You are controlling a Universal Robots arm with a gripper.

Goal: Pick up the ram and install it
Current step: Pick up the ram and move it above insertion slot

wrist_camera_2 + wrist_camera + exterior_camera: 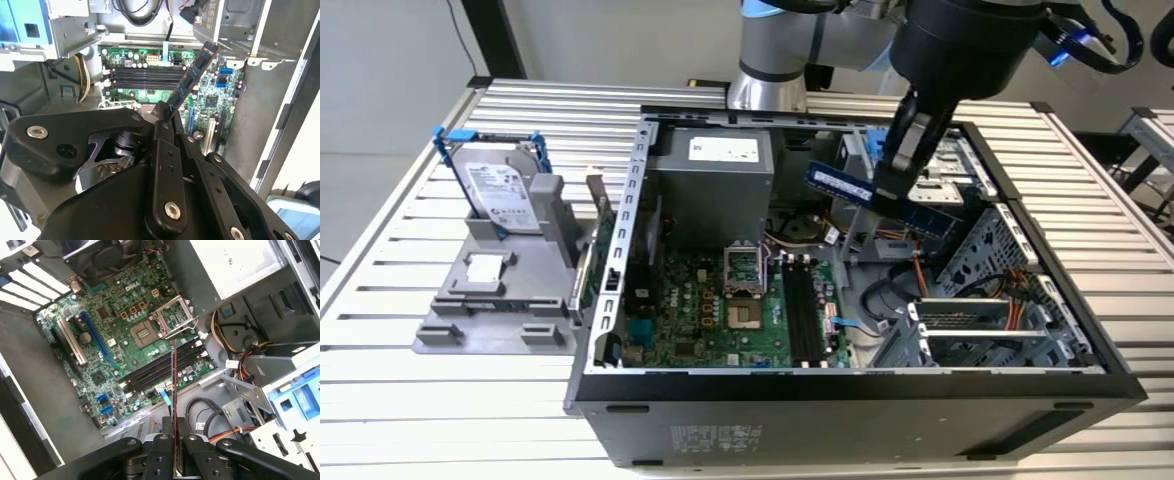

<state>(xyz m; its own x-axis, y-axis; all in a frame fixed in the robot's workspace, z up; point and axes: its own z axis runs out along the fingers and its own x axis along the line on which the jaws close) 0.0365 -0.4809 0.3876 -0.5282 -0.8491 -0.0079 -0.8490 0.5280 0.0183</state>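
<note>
Tool: the black tool (897, 185) is clamped on the ram, one finger on each flat face. It carries the stick in the air and nothing else touches it.
Ram: the ram (834, 182) is a long, thin, flat stick, dark blue, with a row of small dark chips along its face. In the second wrist view it (192, 77) rises tilted out of the tool (162, 114). In the first wrist view it (173, 375) is edge-on, just a thin line.
Where it is: up above the open computer case (854, 388), over the far part of the inside, clear of the board.
Slots: the long black memory slots (160, 367) lie side by side on the green motherboard (707, 310) — well below the stick.
Case: it lies on its side in the middle of the ribbed surface (427, 400), open side up.
Left edge: a silver hard drive (494, 190) in a blue frame stands near the surface's edge on the exterior view's left.
</note>
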